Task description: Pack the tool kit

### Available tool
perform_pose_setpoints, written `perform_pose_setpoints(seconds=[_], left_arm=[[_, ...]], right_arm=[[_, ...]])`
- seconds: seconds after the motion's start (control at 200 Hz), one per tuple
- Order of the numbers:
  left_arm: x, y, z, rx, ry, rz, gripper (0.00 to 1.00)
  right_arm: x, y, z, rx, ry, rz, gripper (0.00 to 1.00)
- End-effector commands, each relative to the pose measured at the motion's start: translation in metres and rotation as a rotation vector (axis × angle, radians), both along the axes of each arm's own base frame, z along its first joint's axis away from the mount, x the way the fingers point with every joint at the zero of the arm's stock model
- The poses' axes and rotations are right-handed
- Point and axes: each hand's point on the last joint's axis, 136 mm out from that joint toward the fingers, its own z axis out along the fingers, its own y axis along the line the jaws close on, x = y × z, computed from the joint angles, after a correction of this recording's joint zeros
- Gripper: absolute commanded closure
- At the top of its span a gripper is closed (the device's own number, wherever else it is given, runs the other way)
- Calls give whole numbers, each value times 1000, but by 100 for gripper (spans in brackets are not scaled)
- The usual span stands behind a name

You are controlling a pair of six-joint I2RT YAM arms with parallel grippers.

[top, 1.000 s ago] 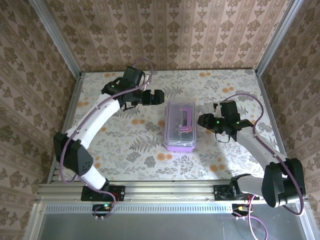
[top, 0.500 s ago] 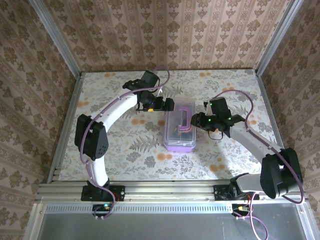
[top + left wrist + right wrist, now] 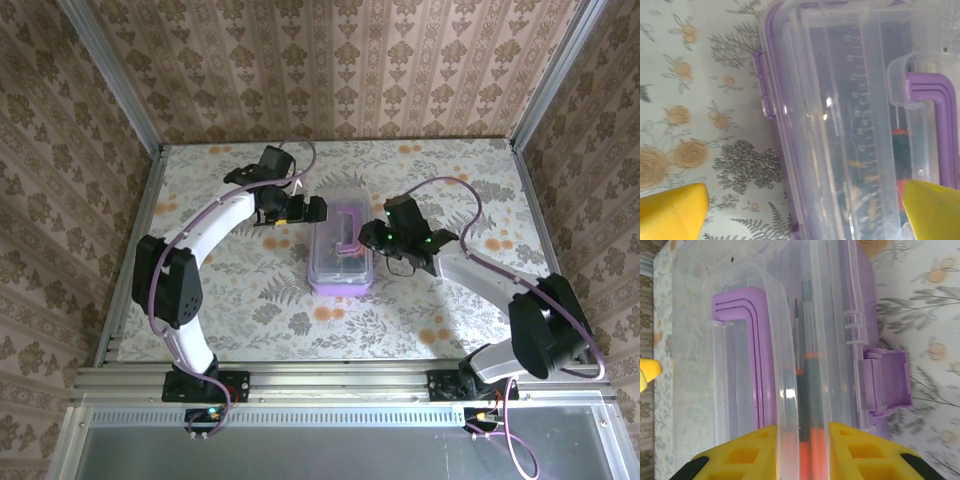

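You're looking at the tool kit [image 3: 330, 272] — a small purple box under a clear lid [image 3: 740, 390], lying flat near the middle of the surface [image 3: 240, 290], its long side running near to far. Its purple handle [image 3: 349, 230] sits on top; orange-and-black screwdrivers [image 3: 809, 405] lie lengthwise inside.

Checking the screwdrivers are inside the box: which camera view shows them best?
The right wrist view: the screwdrivers lie sharp under the clear lid, beside the purple handle. The left wrist view shows them blurred; in the top external view they are too small to tell.
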Motion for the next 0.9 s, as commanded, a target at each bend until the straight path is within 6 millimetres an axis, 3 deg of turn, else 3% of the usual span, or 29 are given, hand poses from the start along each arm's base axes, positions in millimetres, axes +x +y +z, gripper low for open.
perform_pose_setpoints(seconds=[0.0, 0.215, 0.365, 0.54, 0.705, 0.79, 0.895], left_arm=[[4, 12, 1, 50, -30, 51, 0], [6, 17, -1, 64, -55, 80, 0], [5, 14, -7, 73, -24, 57, 0], [3, 7, -12, 59, -6, 18, 0], [-1, -2, -15, 54, 11, -35, 0], [-3, -5, -11, 41, 3, -51, 0], [-3, -5, -10, 48, -7, -62, 0]], right_arm=[[0, 9, -21, 20, 69, -74, 71], [6, 38, -12, 80, 66, -40, 71], [6, 54, 7, 62, 56, 47, 68], [4, 39, 30, -14, 6, 77, 61], [5, 12, 44, -62, -18, 96, 50], [5, 2, 42, -47, -15, 121, 43], [3, 6, 31, 44, 14, 200, 36]])
